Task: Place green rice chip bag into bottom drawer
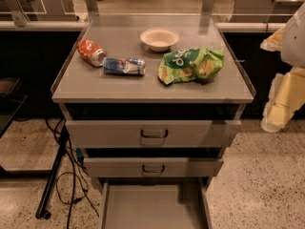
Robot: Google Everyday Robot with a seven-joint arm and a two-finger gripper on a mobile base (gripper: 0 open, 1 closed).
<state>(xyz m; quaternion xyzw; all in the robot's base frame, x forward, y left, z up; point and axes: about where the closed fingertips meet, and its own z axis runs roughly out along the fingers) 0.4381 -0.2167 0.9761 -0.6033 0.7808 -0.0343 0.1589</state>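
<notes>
Hand (282, 97) hovered right of the surface (95, 87), open, and the crinkly green rice chip bag (190, 65) could have slipped before the bottom drawer (152, 209).

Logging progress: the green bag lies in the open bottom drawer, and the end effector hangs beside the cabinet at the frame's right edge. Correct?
Not quite. The camera view shows the green bag on the cabinet, beside the bowl. The bottom drawer is open, and the end effector does hang beside the cabinet at the frame's right edge.
</notes>
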